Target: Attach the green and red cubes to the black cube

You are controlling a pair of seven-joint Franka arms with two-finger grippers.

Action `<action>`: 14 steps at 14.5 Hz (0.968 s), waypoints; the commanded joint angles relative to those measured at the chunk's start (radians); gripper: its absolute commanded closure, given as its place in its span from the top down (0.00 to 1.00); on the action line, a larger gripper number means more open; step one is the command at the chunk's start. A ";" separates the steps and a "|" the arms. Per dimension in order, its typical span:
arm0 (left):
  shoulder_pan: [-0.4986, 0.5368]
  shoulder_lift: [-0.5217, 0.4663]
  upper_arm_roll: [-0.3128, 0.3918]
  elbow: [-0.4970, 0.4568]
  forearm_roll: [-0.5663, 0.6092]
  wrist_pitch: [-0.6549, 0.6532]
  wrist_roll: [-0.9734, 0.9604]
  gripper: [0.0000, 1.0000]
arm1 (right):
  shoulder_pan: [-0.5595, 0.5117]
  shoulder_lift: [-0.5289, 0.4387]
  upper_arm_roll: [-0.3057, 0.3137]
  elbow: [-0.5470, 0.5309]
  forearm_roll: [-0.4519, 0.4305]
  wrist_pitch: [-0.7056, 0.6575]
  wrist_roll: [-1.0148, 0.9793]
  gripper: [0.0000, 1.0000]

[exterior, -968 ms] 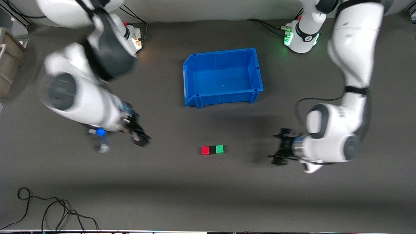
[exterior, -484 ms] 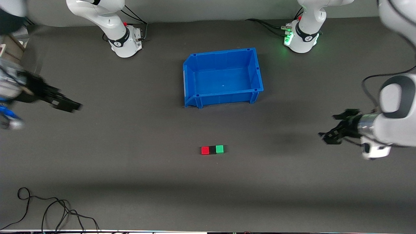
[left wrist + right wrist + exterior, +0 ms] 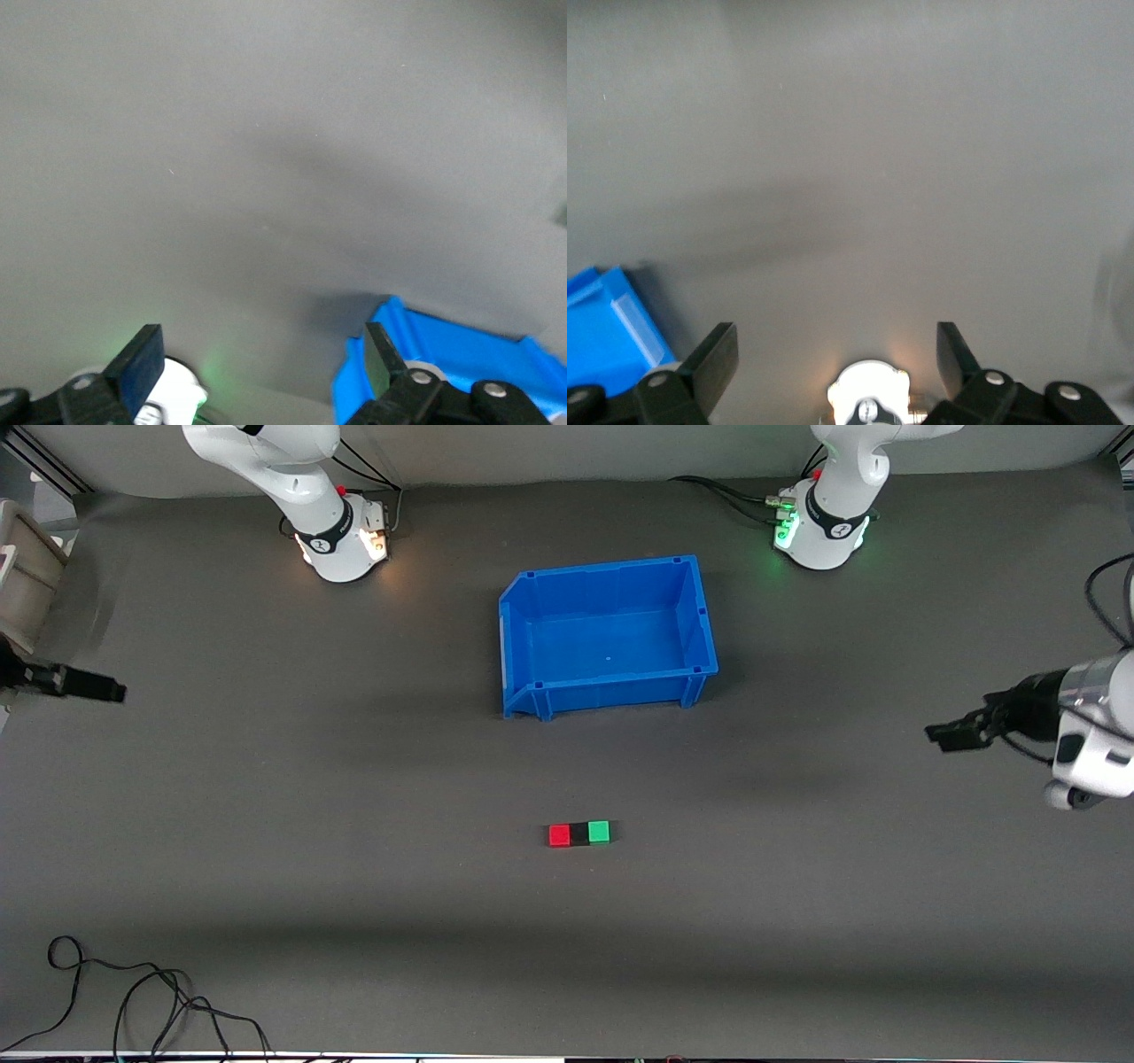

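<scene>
The red cube (image 3: 559, 835), the black cube (image 3: 579, 833) and the green cube (image 3: 600, 831) lie in one touching row on the grey mat, black in the middle, red toward the right arm's end. My left gripper (image 3: 942, 735) is open and empty, up over the mat at the left arm's end, well apart from the cubes. My right gripper (image 3: 108, 690) is open and empty over the right arm's end. In the left wrist view the left gripper (image 3: 261, 363) holds nothing. In the right wrist view the right gripper (image 3: 835, 354) holds nothing. The left wrist view shows a bit of the green cube at its right edge; the right wrist view shows no cubes.
An empty blue bin (image 3: 605, 568) stands farther from the front camera than the cubes; its corner shows in both wrist views (image 3: 452, 354) (image 3: 602, 328). A beige box (image 3: 22, 576) sits at the right arm's end. A black cable (image 3: 133, 992) lies at the near edge.
Both arms have swung outward from beside the cube row to the table's ends. The three cubes have not moved.
</scene>
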State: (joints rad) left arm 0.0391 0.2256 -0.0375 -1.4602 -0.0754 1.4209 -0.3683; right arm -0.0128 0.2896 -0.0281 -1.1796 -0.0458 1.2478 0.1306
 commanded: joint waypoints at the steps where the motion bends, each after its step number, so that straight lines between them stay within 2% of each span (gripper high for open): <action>1: -0.045 -0.107 -0.010 -0.046 0.101 0.004 0.205 1.00 | 0.008 -0.110 -0.003 -0.191 -0.022 0.155 -0.034 0.99; 5: -0.035 -0.190 -0.009 -0.107 0.098 0.045 0.388 1.00 | 0.014 -0.236 -0.003 -0.414 -0.020 0.361 -0.087 0.99; 9: -0.041 -0.203 -0.008 -0.124 0.092 0.099 0.388 1.00 | 0.016 -0.276 -0.010 -0.482 -0.020 0.407 -0.112 0.99; 12: -0.045 -0.193 -0.010 -0.108 0.086 0.151 0.373 1.00 | 0.019 -0.346 -0.012 -0.600 -0.019 0.491 -0.112 0.99; 14: -0.047 -0.187 -0.010 -0.100 0.085 0.136 0.370 1.00 | 0.017 -0.348 -0.007 -0.588 -0.020 0.480 -0.103 0.99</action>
State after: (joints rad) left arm 0.0043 0.0517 -0.0535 -1.5531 0.0071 1.5529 0.0019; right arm -0.0071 -0.0034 -0.0294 -1.7140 -0.0462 1.7005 0.0397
